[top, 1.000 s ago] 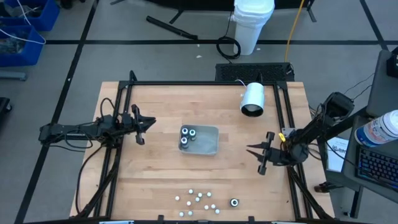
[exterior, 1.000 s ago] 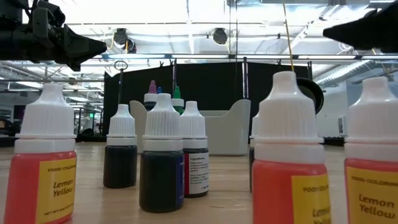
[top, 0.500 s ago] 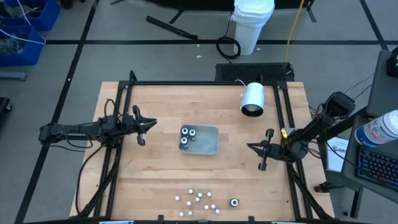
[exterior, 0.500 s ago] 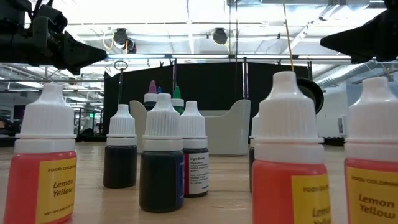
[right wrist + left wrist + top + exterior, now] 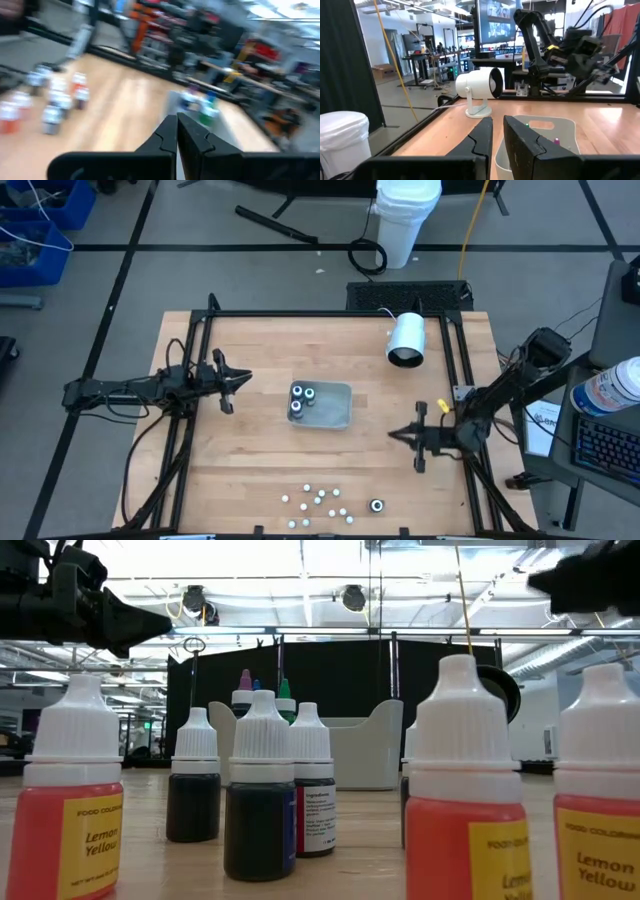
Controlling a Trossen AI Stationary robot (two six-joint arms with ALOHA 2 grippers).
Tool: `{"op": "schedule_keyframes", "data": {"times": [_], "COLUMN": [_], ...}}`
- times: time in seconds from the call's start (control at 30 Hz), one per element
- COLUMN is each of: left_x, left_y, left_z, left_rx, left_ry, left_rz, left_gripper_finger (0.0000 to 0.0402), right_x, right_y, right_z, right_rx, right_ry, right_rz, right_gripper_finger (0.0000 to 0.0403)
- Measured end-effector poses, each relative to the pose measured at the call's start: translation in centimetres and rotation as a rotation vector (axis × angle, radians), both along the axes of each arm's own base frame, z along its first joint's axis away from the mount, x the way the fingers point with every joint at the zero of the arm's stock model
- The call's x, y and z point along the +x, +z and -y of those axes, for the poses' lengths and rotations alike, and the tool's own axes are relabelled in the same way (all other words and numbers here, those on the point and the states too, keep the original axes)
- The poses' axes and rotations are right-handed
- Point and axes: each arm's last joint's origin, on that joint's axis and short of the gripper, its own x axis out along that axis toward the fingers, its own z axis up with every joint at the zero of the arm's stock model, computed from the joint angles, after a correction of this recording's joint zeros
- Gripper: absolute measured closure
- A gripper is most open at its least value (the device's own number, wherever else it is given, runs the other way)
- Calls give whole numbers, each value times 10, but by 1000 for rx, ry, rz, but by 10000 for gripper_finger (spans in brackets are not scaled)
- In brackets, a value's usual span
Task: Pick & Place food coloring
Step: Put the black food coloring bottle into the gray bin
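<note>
Several food coloring bottles [image 5: 320, 500] stand upright in a cluster at the table's near edge. In the low view they fill the foreground, among them a Lemon Yellow one [image 5: 75, 810] and dark ones [image 5: 260, 810]. Three more bottles [image 5: 299, 398] stand in the left end of the grey tray [image 5: 333, 408] at mid-table. My left gripper [image 5: 246, 378] hovers left of the tray, its fingers a narrow gap apart [image 5: 497, 132] with nothing between them. My right gripper [image 5: 392, 433] hovers right of the tray, above the table, shut and holding nothing [image 5: 176, 125].
A large white cylinder [image 5: 406, 340] lies at the far right of the table. A black frame [image 5: 330, 314] borders the tabletop. Bare wood lies between the tray and the bottle cluster.
My right gripper has swung toward the table's near edge and turned to point more toward the left edge. The bottles and the tray have stayed where they were.
</note>
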Motion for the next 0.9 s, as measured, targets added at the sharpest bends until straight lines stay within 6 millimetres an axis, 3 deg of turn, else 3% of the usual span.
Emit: {"op": "schedule_keyframes", "data": {"times": [0.17, 0.27, 0.4, 0.57, 0.67, 0.9], "left_x": [0, 0, 0, 0, 0, 0], "left_y": [0, 0, 0, 0, 0, 0], "left_z": [0, 0, 0, 0, 0, 0], "left_rx": [0, 0, -1, -18, -42, -51], "left_ry": [0, 0, 0, -2, -5, -5], "left_rz": [-2, -2, -1, 2, 8, 10], "left_gripper_finger": [350, 350, 350, 350, 350, 350], "right_x": [11, 21, 38, 51, 48, 33], "right_y": [14, 33, 51, 37, 23, 20], "right_z": [-17, -30, -55, -73, -81, -96], "right_rx": [92, 169, 126, 47, 64, 168], "right_ry": [170, 175, 174, 147, 214, 287], "right_rz": [-71, -62, -86, -204, -282, -295], "right_gripper_finger": [396, 379, 345, 302, 272, 195]}}
